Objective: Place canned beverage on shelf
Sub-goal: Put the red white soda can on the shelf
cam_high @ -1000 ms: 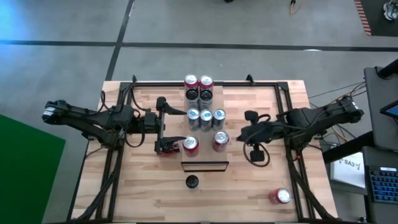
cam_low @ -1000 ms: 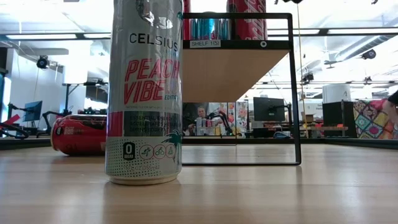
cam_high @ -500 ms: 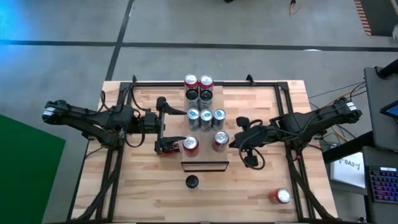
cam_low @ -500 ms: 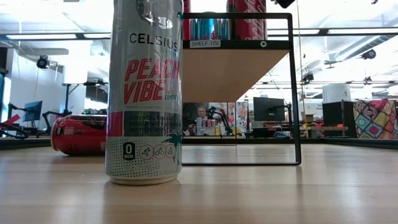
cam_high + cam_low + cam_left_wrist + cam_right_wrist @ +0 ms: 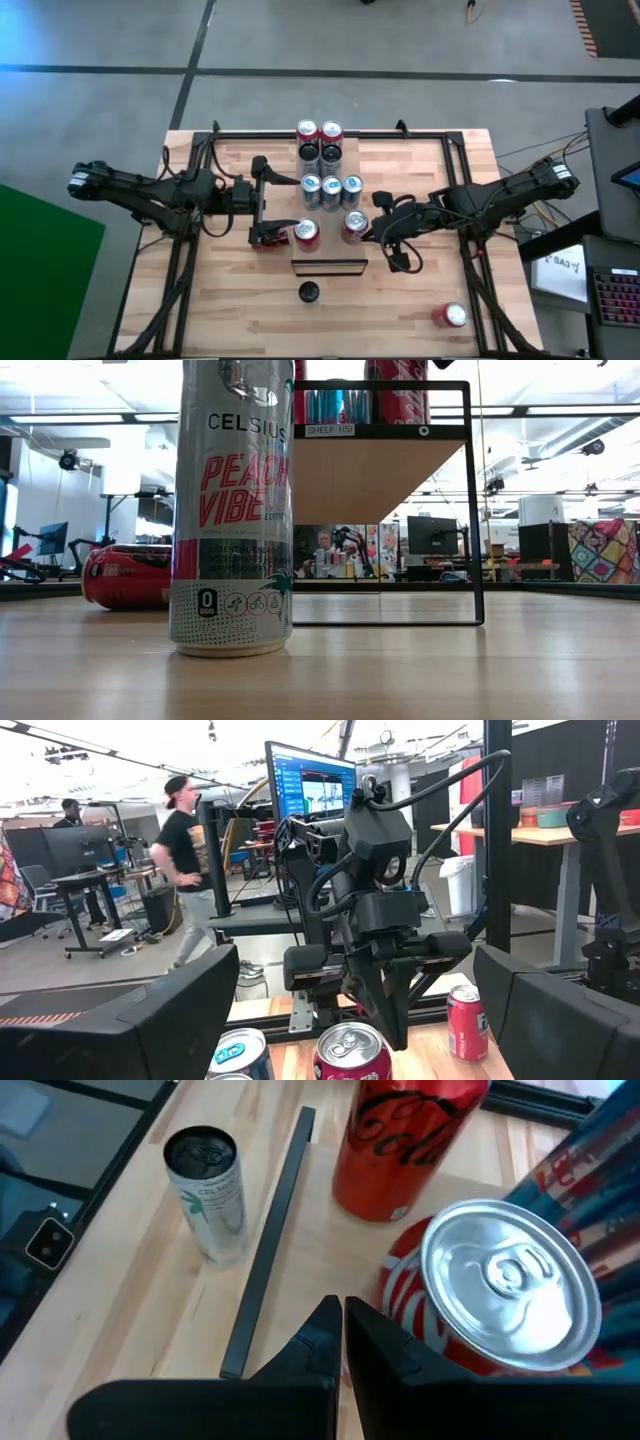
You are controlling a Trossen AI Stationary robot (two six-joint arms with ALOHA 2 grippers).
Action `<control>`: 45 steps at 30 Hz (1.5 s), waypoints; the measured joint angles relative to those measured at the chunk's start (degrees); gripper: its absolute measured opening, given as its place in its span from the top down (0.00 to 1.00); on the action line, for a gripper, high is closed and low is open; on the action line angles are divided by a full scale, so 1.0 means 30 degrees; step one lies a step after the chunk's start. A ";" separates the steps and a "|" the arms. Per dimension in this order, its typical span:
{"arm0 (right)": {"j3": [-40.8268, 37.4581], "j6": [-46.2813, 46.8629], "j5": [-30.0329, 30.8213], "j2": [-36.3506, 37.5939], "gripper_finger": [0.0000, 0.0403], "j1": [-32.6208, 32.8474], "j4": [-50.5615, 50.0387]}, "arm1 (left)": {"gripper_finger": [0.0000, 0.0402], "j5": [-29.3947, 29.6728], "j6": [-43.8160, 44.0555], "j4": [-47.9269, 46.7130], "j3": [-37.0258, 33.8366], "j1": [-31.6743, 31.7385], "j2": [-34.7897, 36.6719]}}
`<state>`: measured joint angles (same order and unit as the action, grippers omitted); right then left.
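Changing: the right gripper [image 5: 368,232] has moved in above the table toward the shelf [image 5: 337,210] over the last second; it now sits just beside the near red can [image 5: 354,226], on its outer side.
Right fingers: pressed together with nothing between them; in the right wrist view their tips [image 5: 340,1325] point at the base of that can [image 5: 500,1295].
Left gripper [image 5: 275,202]: has not moved; fingers spread wide and empty, with the other red can [image 5: 306,232] just beside its nearer finger.
Cans on shelf: both red cans already stand upright on the board near its dark end [image 5: 329,266]; more cans fill the rows behind them.
Cans off shelf: a slim can [image 5: 309,292] stands on the table just past the dark end, and a red can [image 5: 450,315] stands near the right front corner, well apart.
Meaning: with shut fingers the right arm cannot pick anything up; probably it is about to nudge the near can, or it must open first.
Edges: that can stands close to the shelf's right edge and the dark end, so a push outward could tip it off.
Room: bare board lies between the red pair and the dark end; the table right of the shelf gives the arm space to back out.
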<state>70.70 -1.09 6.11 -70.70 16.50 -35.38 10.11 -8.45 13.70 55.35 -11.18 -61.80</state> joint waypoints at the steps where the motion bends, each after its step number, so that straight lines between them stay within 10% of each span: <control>1: 0.0000 -0.0063 0.0006 -0.0011 0.98 -0.0003 0.0075 | 0.08 -0.0006 0.0000 -0.0029 0.0002 -0.0002 0.0006; 30: 0.0367 -0.1061 0.2957 -0.1587 0.98 -0.0389 0.3134 | 0.08 -0.0002 -0.0087 -0.0109 0.0007 -0.0006 0.0000; 45: 0.1236 0.0907 0.2466 0.0993 0.98 -0.0389 -0.3263 | 0.08 -0.0004 -0.0095 -0.0281 0.0007 0.0000 0.0000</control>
<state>74.40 1.63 13.51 -67.72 15.33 -45.17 10.10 -8.73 12.86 55.37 -11.18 -61.80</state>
